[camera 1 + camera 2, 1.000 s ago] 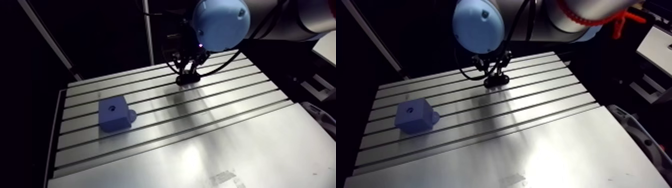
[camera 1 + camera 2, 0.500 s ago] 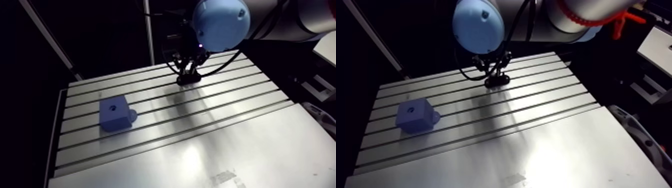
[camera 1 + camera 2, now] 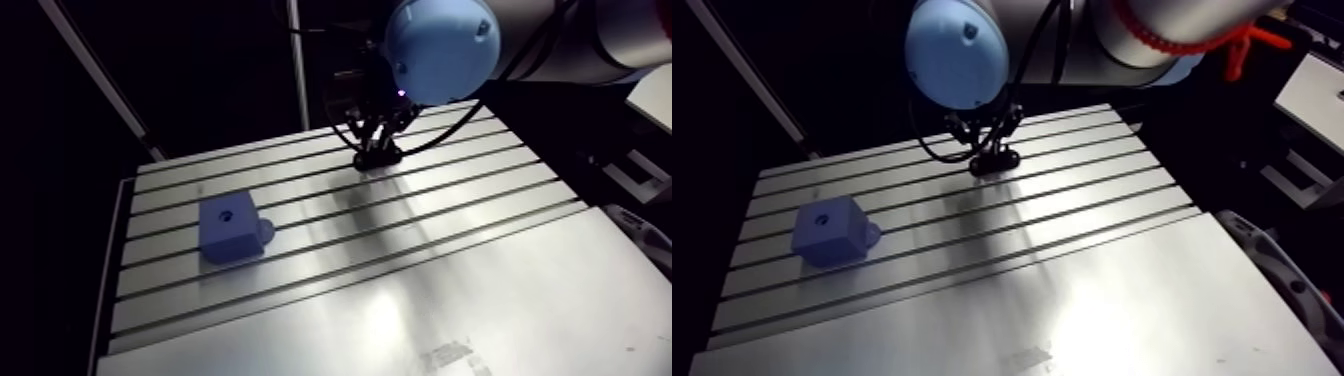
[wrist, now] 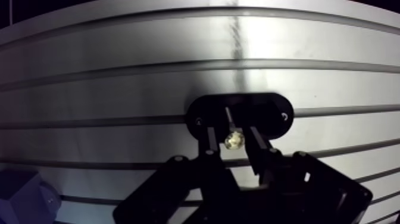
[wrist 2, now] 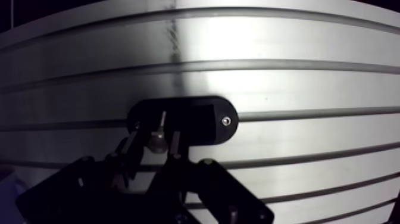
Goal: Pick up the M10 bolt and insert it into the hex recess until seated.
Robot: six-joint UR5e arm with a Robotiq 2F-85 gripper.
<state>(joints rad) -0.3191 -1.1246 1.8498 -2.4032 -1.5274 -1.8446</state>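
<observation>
Gripper (image 4: 231, 132) low over a black oval holder (image 4: 275, 117), upper centre of the arm view.
M10 bolt (image 4: 233, 140) stands in the holder between the fingers (image 4: 212, 143), which sit slightly apart from its head, unclamped. Blue block (image 3: 232, 230) with its recess (image 3: 226, 213) lies left of centre, well apart.

No text, label, brand, number or sign can be read in any view. In the arm view, a faint pale marking (image 3: 447, 356) lies on the smooth near part of the slotted aluminium table (image 3: 520, 265). It is too blurred to make out as letters or figures.
</observation>
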